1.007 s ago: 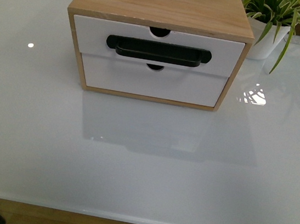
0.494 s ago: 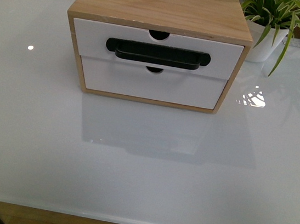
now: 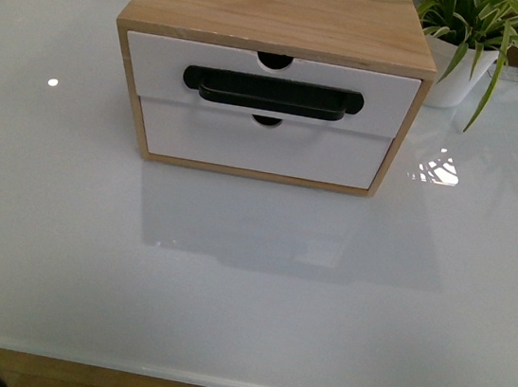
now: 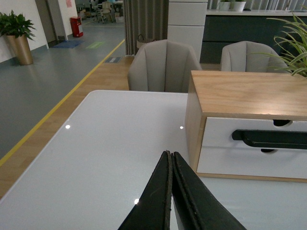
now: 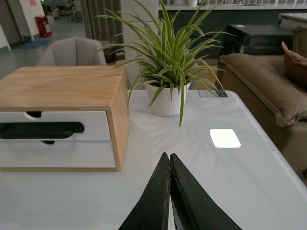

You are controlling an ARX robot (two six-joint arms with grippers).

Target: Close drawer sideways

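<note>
The drawer (image 3: 161,68) is the upper one in a small wooden cabinet (image 3: 284,6) at the back middle of the table. It has a white front, a long black bar handle (image 3: 272,93) and a semicircular notch (image 3: 275,59) in its top edge. Its front looks about level with the cabinet's face. It also shows in the left wrist view (image 4: 218,136) and in the right wrist view (image 5: 93,125). Neither arm is in the front view. My left gripper (image 4: 169,153) is shut and empty, above the table to the cabinet's left. My right gripper (image 5: 168,155) is shut and empty, to the cabinet's right.
A plain white lower drawer (image 3: 199,138) sits under the handled one. A potted spider plant (image 3: 471,31) stands right of the cabinet, near the table's back edge. A white reflection (image 5: 224,138) lies on the glossy white table (image 3: 247,287). Grey chairs (image 4: 165,67) stand behind the table.
The cabinet sits a few pixels lower in the front view than earlier. The table and plant have shifted down just as much.
</note>
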